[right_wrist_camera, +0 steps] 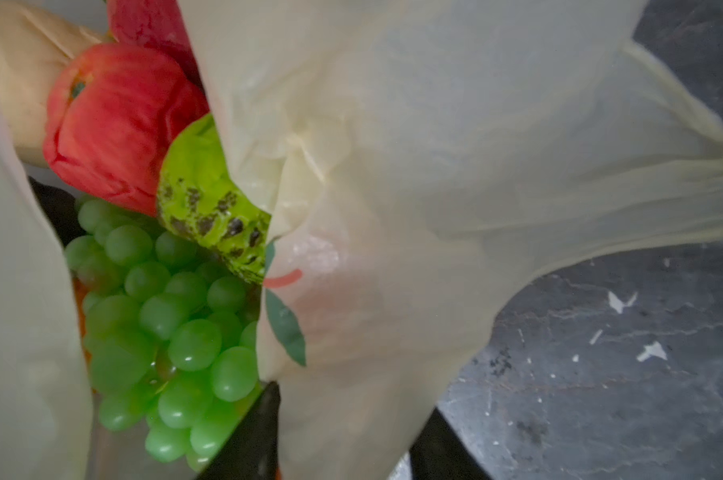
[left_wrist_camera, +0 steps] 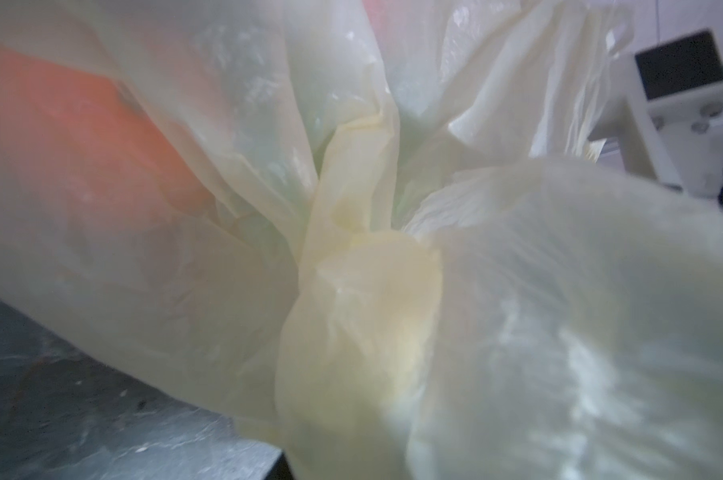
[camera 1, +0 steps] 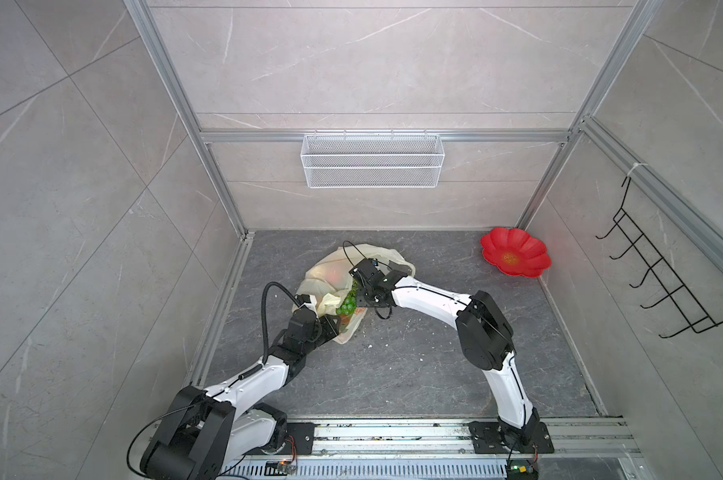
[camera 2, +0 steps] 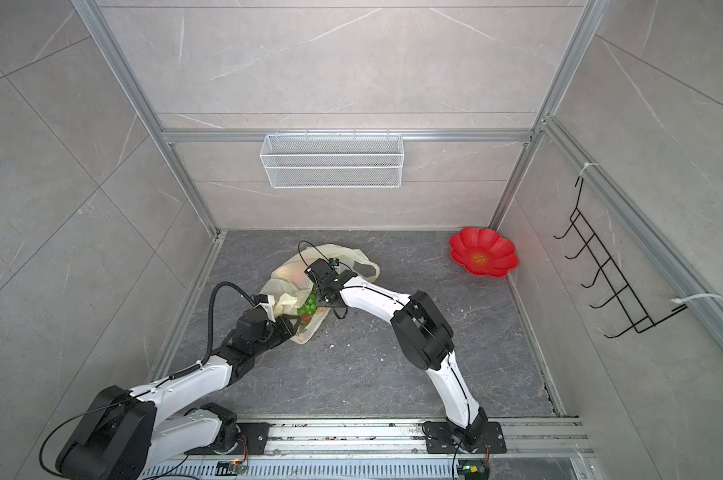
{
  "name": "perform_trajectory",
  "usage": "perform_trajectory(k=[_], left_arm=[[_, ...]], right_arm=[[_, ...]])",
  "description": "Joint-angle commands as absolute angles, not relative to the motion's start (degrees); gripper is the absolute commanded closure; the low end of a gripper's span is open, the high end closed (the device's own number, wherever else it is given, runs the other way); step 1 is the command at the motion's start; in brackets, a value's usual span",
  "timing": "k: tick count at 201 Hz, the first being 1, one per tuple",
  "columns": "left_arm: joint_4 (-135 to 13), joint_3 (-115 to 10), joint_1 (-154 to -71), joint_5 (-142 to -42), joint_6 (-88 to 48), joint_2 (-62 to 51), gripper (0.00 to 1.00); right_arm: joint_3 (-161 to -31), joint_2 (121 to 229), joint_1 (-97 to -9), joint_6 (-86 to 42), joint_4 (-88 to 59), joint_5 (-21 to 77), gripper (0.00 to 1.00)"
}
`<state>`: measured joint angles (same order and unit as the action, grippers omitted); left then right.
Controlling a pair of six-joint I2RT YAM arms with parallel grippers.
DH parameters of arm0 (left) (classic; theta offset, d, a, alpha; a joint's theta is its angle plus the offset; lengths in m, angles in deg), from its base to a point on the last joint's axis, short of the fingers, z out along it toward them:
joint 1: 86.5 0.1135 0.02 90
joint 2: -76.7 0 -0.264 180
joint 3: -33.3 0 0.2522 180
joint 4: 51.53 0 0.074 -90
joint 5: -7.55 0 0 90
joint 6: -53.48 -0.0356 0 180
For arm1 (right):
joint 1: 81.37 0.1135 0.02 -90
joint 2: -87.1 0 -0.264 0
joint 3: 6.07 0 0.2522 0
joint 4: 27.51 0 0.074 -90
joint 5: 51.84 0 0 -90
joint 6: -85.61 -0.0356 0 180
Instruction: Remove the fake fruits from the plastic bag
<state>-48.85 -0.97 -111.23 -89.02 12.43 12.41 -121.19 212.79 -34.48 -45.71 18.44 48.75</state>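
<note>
Black and nearest the base, the left gripper (camera 1: 335, 323) is buried in the near edge of the thin, crinkly, pale-yellow plastic bag (camera 1: 330, 274). Film fills its wrist view, so I cannot tell how wide its fingers stand or whether they hold anything.

The bag lies slumped mid-way across the dark grey stone-look tabletop (camera 1: 393, 365). At its mouth the right gripper (camera 1: 357, 305) has its fingers (right_wrist_camera: 264, 424) apart, gripping nothing. One is inside beside the glossy green grape bunch (right_wrist_camera: 164, 332), and the other is seemingly outside, with loose bag wall between them. Behind the grapes sit a knobbly green fruit (right_wrist_camera: 206, 195) and a red apple-like fruit (right_wrist_camera: 114, 120), all inside the bag.

The right gripper should shed the film, straddle the grapes' bulk and lift slowly while the left pins the rim. Farthest off, in the corner, sits a red flower-shaped plastic plate (camera 1: 513, 251).
</note>
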Motion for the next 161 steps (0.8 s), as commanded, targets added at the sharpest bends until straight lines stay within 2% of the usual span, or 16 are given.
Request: perform_trajectory(k=[1,20,43,69,103,120,132,161], left_arm=[[-60.6,-5.6,-110.8,-88.7,8.7,18.5,0.59],[-76.7,-10.4,-110.7,-84.2,4.7,23.8,0.50],[-93.7,-14.9,-110.5,-77.6,4.2,31.4,0.31],[-105.2,-20.0,-110.5,-74.6,6.0,37.7,0.25],[-112.8,-29.2,-110.5,-76.1,6.6,38.4,0.24],[-117.6,-37.4,-111.7,-78.2,6.3,35.3,0.32],[-118.6,-42.2,-115.2,-78.1,6.4,33.9,0.37],[-118.7,-49.3,-128.1,-71.3,6.6,27.6,0.38]], right_arm=[[-122.5,213.6,-34.9,-46.0,17.1,46.9,0.62],[-118.3,211.3,-35.5,-46.2,14.2,47.0,0.75],[-112.4,207.8,-35.5,-46.1,9.1,46.0,0.86],[-107.9,204.8,-34.6,-46.1,3.7,44.6,0.93],[-106.0,203.0,-33.1,-45.9,0.0,45.1,0.94],[-105.8,202.7,-32.7,-45.8,-0.7,45.3,0.95],[-105.1,202.3,-32.5,-45.7,-1.7,45.3,0.95],[-104.0,201.5,-32.4,-45.9,-3.5,45.6,0.95]])
